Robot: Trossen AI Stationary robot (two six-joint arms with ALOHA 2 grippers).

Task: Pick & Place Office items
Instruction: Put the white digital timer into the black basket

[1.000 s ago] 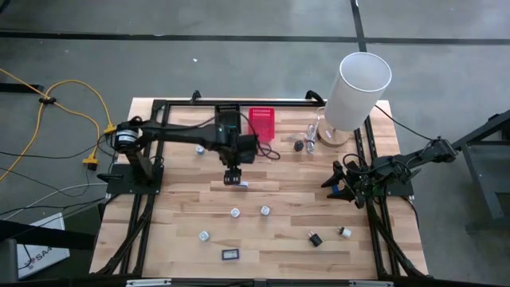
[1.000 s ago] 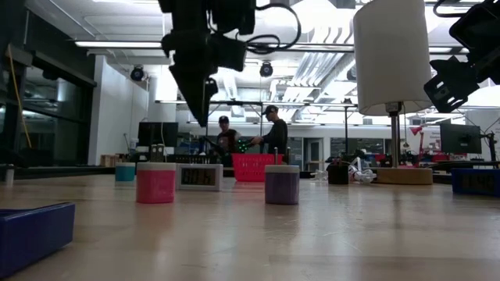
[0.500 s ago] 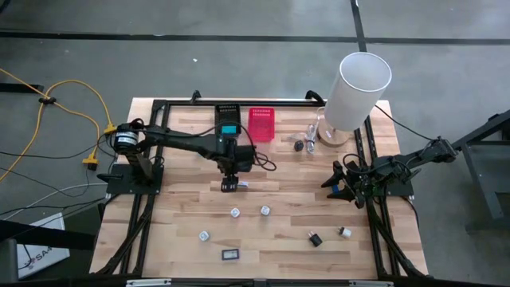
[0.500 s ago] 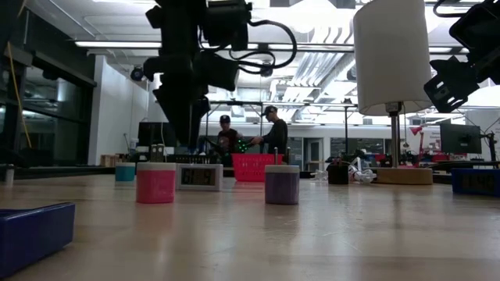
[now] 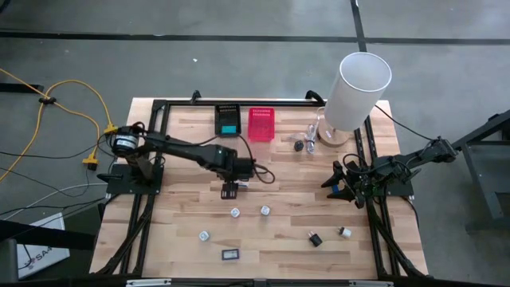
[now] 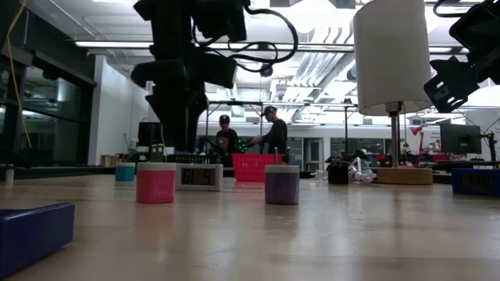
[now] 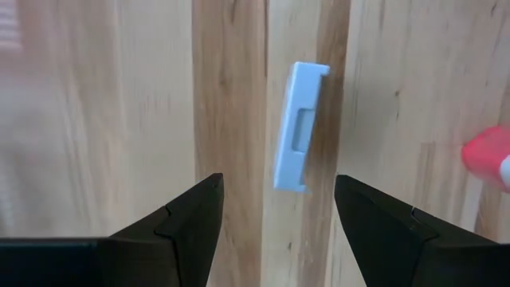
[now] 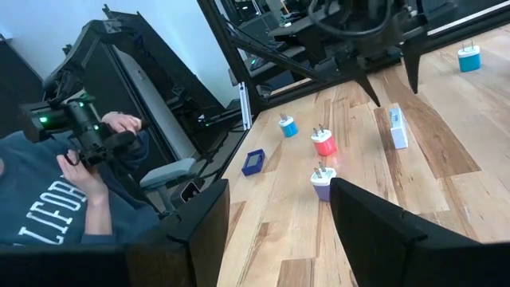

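1. The left gripper (image 5: 232, 190) hangs over the middle of the wooden table (image 5: 183, 215), its arm reaching in from the left side. Its two dark fingers (image 7: 191, 211) are spread apart with nothing between them.
2. Directly ahead of those fingers in the left wrist view lies a light blue bar (image 7: 300, 127), flat on the wood, untouched and in line with the gap between the jaws. In the right wrist view the same bar (image 8: 397, 127) lies just beneath the left arm's pointed fingertips.
3. A pink plug adapter (image 6: 155, 183) and a purple one (image 6: 281, 185) stand upright on the table, with a small digital clock (image 6: 198, 176) between them and farther back in the low view.
4. From above, several small plug pieces are scattered toward the near edge: two beside each other (image 5: 235, 212) (image 5: 264, 210), one lower left (image 5: 204, 235), a black one (image 5: 315, 238) and a white one (image 5: 345, 232) near the right.
5. A black mesh basket (image 5: 227, 119) holding a teal piece (image 5: 228, 127) sits beside a red mesh basket (image 5: 260, 123) at the far edge.
6. A tall white cylinder (image 5: 355, 89) stands at the far right corner.
7. The right gripper (image 5: 341, 182) waits at the right edge of the table, its fingers (image 8: 199, 231) parted and empty.
8. A person's hand (image 8: 88, 171) shows beyond the table in the right wrist view.
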